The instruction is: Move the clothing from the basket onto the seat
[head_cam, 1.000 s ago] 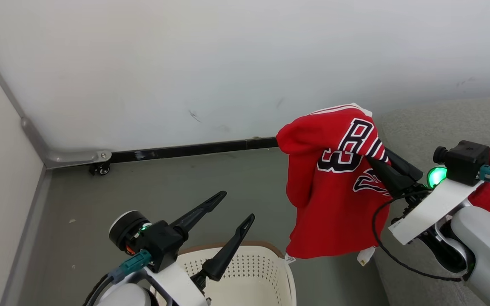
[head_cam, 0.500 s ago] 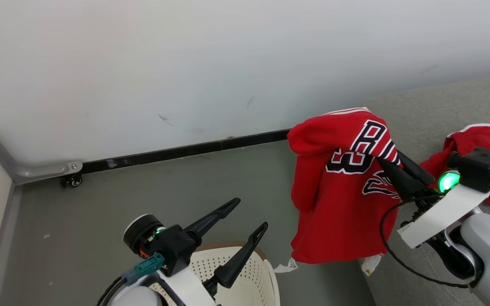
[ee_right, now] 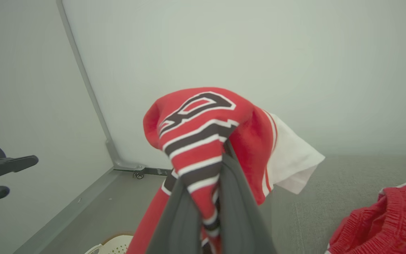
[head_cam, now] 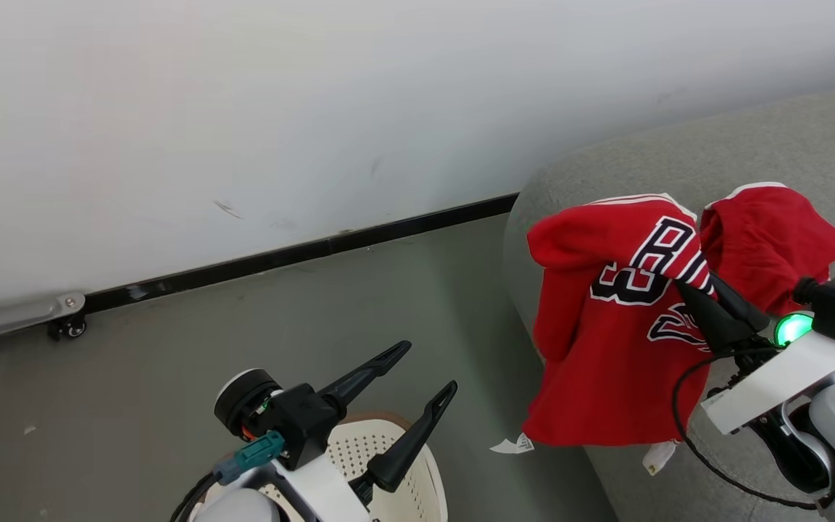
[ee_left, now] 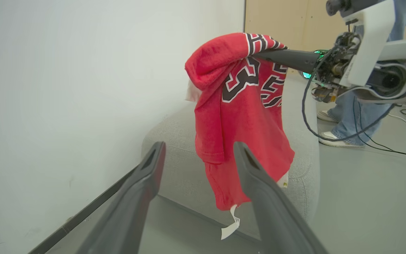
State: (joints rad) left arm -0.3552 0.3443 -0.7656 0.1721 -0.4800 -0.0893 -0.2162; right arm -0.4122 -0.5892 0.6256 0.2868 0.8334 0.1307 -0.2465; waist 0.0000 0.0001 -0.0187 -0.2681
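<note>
Jersey (head_cam: 591,362) hangs pinched between right fingers (head_cam: 715,319), apparently over seat (head_cam: 751,130) edge.

Reads 3, black edged white, on jersey (ee_left: 245,116); above it, in head view, one letter, B or R, amid folded lettering. On hanging tag (ee_left: 228,231), print too small to read.

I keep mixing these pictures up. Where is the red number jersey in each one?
Head view: the jersey hangs right of centre, pinched by the right gripper.
Left wrist view: upper middle, hanging down in front of the seat.
Right wrist view: centre, rising from the bottom edge.
Shared landmark: the grey seat.
</note>
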